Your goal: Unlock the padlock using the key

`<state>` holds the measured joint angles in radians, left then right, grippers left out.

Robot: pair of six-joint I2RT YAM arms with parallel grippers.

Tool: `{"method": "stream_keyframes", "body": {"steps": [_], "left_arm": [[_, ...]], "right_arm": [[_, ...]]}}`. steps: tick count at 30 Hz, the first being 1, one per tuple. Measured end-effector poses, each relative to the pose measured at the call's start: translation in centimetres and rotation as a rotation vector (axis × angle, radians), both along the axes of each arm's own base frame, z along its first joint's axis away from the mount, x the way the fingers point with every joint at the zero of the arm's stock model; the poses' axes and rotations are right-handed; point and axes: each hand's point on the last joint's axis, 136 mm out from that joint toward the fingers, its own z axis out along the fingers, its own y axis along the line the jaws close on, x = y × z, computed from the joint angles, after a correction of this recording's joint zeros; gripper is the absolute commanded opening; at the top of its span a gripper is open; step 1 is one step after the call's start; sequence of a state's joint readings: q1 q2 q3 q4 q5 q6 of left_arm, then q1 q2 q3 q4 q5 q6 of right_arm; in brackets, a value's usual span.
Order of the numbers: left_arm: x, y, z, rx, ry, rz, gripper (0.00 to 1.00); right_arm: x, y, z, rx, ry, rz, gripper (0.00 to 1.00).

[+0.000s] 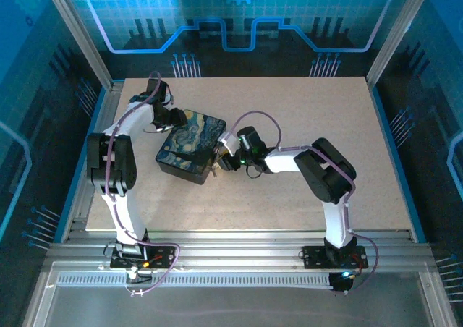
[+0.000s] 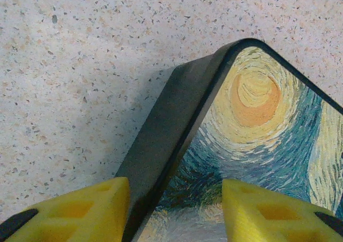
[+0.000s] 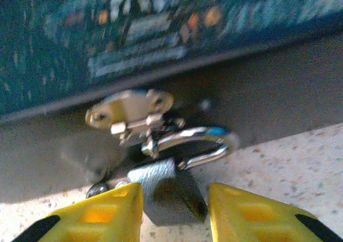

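Yellow fingers (image 3: 102,212) of the right gripper (image 3: 172,194) stand on either side of the small dark-bodied metal padlock (image 3: 169,199), very close to its flanks. Whether they pinch it I cannot tell. Its thin silvery shackle (image 3: 201,145) meets the pale metal hasp (image 3: 131,108) on the dark box with the swirling blue-yellow painting print (image 2: 257,119). Blur smears the lock. The left gripper (image 2: 176,204) is spread, straddling the box's corner wall above the speckled table (image 2: 80,65).
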<state>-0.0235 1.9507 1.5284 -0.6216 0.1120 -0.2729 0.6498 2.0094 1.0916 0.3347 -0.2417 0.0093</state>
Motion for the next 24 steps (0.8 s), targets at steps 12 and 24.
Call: {"method": "stream_keyframes", "body": {"steps": [12, 24], "left_arm": [[0.0, 0.0, 0.0, 0.005, -0.005, -0.013, 0.48], [0.0, -0.1, 0.0, 0.003, -0.005, -0.013, 0.48]], "right_arm": [[1.8, -1.9, 2.7, 0.055, -0.004, -0.006, 0.73], [0.1, 0.2, 1.6, -0.027, 0.067, 0.188, 0.75]]}}
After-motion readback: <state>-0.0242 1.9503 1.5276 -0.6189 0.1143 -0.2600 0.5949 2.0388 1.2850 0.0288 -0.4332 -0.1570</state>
